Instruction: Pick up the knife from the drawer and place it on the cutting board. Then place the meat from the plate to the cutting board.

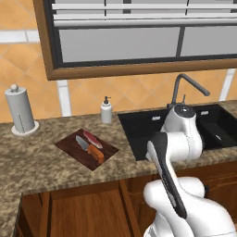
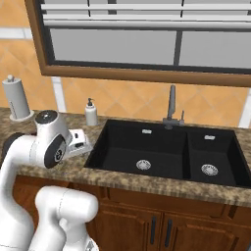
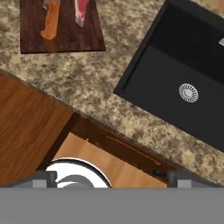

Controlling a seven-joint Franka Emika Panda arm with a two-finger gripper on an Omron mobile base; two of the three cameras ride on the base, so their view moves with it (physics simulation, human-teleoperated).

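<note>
The dark brown cutting board [image 1: 74,149] [image 3: 65,37] lies on the speckled counter, left of the sink. The knife [image 1: 95,152] [image 3: 51,22] rests on it, orange handle toward the counter's front. The reddish-pink meat [image 1: 92,138] [image 3: 82,12] lies on the board just beside the knife. My gripper [image 3: 113,178] is open with nothing between its fingers. It looks down at the counter's front edge, well away from the board and level with the gap between board and sink. Reddish-brown wood [image 3: 30,131] shows below the edge. I cannot pick out the drawer's bar handle.
The black double sink [image 1: 139,132] [image 2: 162,147] [image 3: 183,65] with its faucet [image 1: 187,83] fills the counter's right side. A soap dispenser [image 1: 106,110] and a paper towel holder [image 1: 21,112] stand by the back wall. My arm [image 1: 178,139] rises in front of the sink.
</note>
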